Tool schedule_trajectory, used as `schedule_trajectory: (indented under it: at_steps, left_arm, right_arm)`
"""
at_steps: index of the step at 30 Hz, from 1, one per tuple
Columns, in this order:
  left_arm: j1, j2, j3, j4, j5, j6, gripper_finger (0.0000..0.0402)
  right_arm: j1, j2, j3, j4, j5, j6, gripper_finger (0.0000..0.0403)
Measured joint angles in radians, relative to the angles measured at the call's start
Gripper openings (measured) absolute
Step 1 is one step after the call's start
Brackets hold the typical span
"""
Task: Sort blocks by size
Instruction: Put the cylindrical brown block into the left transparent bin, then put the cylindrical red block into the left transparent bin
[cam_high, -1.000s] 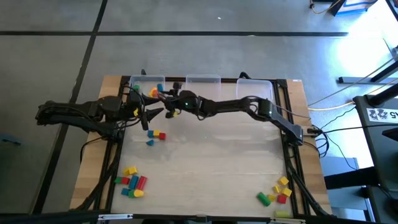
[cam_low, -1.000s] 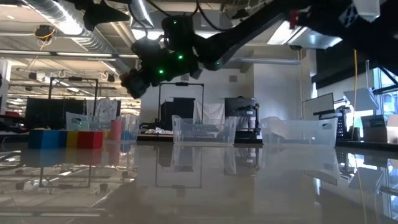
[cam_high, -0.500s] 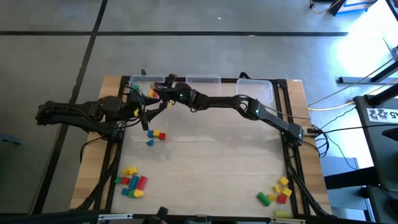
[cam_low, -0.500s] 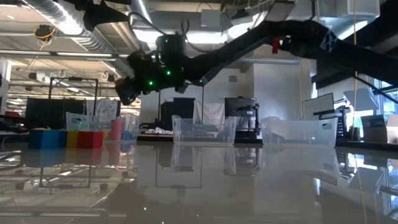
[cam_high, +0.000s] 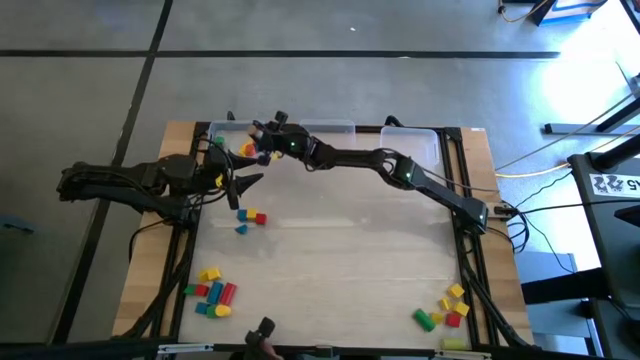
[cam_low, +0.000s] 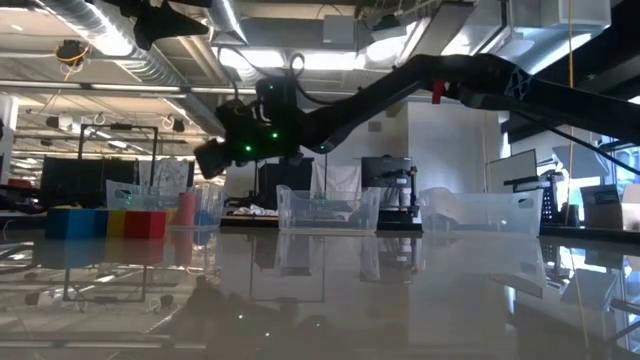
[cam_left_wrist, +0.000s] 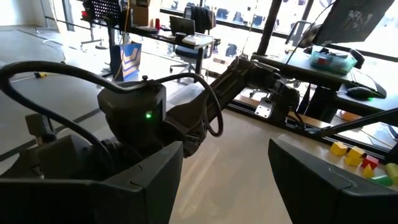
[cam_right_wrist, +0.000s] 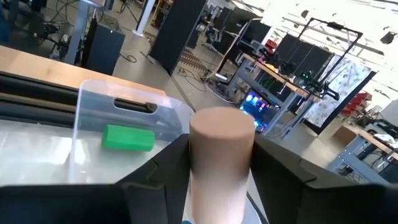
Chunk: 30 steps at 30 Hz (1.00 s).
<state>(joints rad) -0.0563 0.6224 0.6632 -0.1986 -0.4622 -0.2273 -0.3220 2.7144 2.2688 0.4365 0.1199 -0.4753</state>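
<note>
right end effector grips a tan cylinder above the left bin.

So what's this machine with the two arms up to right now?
It is sorting toy blocks. The right arm reaches across to the far left corner of the table, where its end effector grips a tan cylinder above a clear bin that already holds a green block. The left end effector waits open nearby, holding nothing. More blocks lie loose: a few near the left arm and clusters at the near left and near right.
</note>
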Motion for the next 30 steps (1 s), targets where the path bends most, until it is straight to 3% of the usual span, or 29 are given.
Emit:
schedule_trajectory:
  at_steps: [15, 24, 30]
  left_arm:
    - [0.000, 0.000, 0.000, 0.000, -0.016, 0.001, 0.0235]
    - [0.000, 0.000, 0.000, 0.000, -0.016, 0.000, 0.0235]
    - [0.000, 0.000, 0.000, -0.002, -0.016, -0.014, 0.0235]
  right_arm:
    - [-0.001, 0.000, 0.001, -0.090, -0.011, -0.031, 0.0170]
    - [-0.013, 0.000, 0.001, -0.097, -0.057, -0.025, 0.0249]
    - [-0.010, -0.020, 0.000, -0.097, -0.061, -0.032, 0.0266]
